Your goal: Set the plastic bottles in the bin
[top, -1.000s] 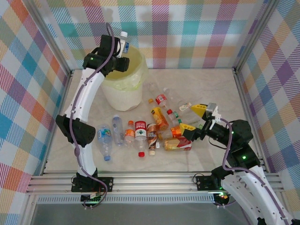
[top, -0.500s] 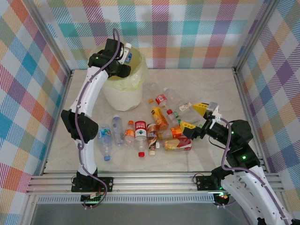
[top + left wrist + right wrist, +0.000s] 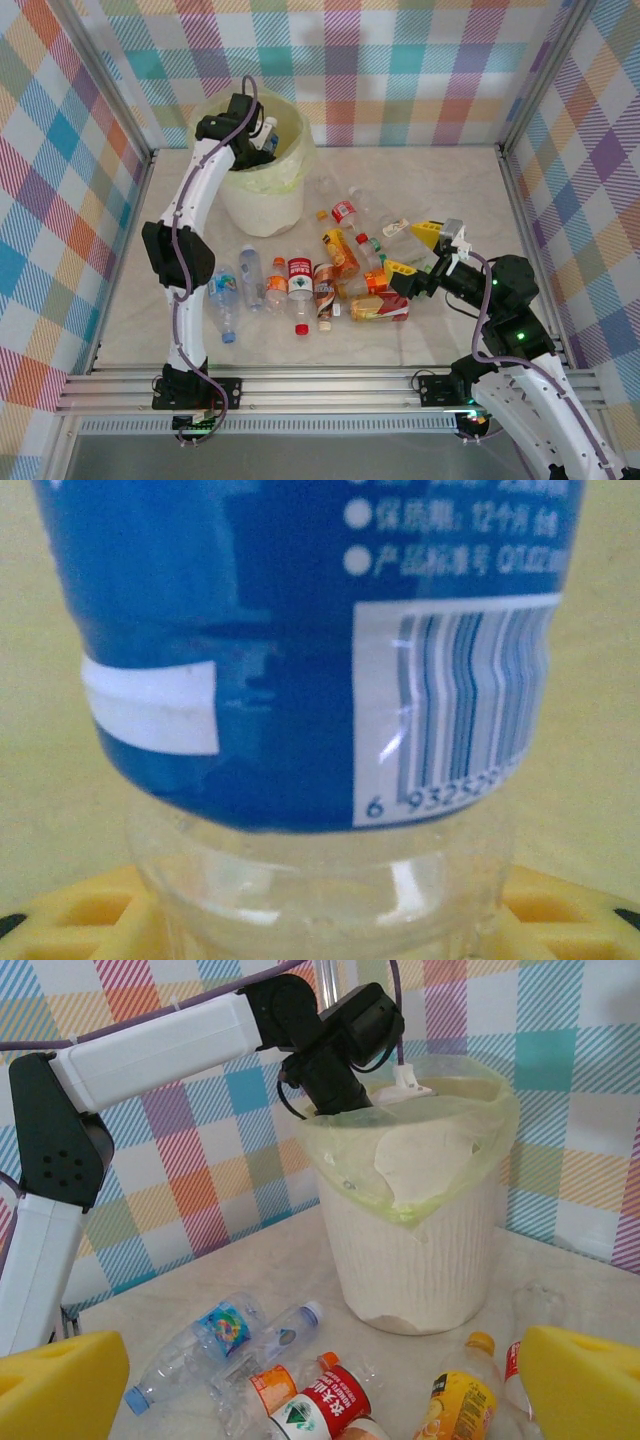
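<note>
One blue-labelled bottle [image 3: 300, 670] sits clamped in my left gripper [image 3: 259, 139], roughly upright, right over the bin [image 3: 262, 208] mouth. My right gripper [image 3: 411, 250] hangs wide above the other bottles [image 3: 300, 280] on the tabletop [image 3: 440, 185].

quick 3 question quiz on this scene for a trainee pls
1. True or false: the left gripper grips a blue-labelled bottle at the mouth of the bin.
2. The right gripper is: A open, B shut on a can, C shut and empty.
3. What colour is the held bottle's cap?
Key: 1 true; 2 A; 3 white.
</note>
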Controlling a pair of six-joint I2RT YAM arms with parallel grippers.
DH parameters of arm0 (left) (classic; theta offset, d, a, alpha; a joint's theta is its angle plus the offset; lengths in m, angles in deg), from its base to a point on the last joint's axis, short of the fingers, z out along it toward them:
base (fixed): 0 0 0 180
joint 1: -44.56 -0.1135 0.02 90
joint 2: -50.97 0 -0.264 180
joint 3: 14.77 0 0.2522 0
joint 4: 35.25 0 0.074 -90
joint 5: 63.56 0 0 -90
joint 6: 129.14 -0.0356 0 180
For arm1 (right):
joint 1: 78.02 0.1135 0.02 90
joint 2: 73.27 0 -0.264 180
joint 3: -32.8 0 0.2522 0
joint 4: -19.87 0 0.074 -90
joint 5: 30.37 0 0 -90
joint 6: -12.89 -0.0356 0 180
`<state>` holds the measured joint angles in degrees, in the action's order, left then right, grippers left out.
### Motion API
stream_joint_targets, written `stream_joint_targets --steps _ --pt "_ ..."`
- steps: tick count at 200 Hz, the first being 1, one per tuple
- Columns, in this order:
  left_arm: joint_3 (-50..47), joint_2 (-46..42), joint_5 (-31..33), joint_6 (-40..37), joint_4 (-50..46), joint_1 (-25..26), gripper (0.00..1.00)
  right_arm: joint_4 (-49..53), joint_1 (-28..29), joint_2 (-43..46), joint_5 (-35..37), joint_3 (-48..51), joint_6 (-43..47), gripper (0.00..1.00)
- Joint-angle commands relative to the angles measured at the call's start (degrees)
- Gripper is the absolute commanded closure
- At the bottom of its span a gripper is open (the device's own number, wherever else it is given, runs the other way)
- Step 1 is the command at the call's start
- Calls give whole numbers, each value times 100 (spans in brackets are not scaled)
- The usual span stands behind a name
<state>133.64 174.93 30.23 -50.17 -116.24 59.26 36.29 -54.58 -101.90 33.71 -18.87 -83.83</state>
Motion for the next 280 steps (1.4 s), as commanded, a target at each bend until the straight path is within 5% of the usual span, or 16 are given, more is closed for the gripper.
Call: stream_joint_targets --steps 1,209,280 --pt "349 -14 -114 160 -481 -21 43 -10 3 60 32 -123 124 0" --pt "677 1050 -374 559 -687 -20 38 408 4 -229 139 -360 5 0" --pt "683 1013 -446 641 -678 -19 19 732 3 -526 188 -559 -85 0"
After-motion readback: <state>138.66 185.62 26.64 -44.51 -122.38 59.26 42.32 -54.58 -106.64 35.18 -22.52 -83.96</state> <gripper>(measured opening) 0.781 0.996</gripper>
